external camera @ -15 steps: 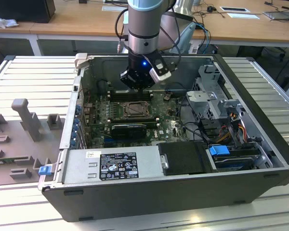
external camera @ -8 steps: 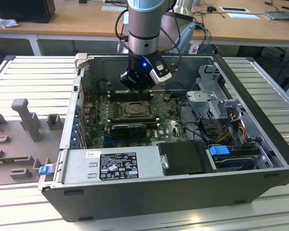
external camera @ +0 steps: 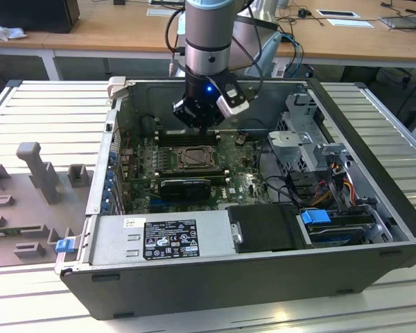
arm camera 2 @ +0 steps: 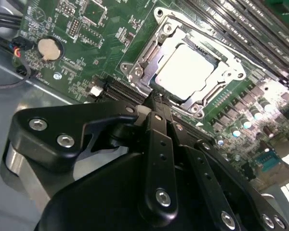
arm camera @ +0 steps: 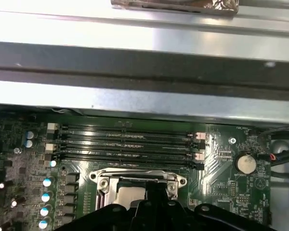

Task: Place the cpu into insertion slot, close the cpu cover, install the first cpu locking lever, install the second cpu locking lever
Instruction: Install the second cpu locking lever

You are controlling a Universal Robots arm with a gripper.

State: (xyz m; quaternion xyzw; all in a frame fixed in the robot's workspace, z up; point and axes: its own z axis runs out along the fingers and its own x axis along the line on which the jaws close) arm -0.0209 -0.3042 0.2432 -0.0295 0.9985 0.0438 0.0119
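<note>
We see even, bright overhead light; glare whitens the cpu (arm camera 2: 185, 72) and the case wall (arm camera: 144, 26) in the wrist views, while the nearby hand (arm camera 2: 154, 103) looks soft and dark.

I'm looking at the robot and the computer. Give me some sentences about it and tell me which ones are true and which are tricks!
1. The cpu sits in its slot on the green board. True.
2. The cover lies flat over the cpu. True.
3. The gripper is holding the cpu in the air. False: it holds nothing, and the cpu lies in the slot.
4. The gripper is right beside the cover's edge. True.
5. The computer case has its side closed. False: it is open, and the board shows inside.
</note>
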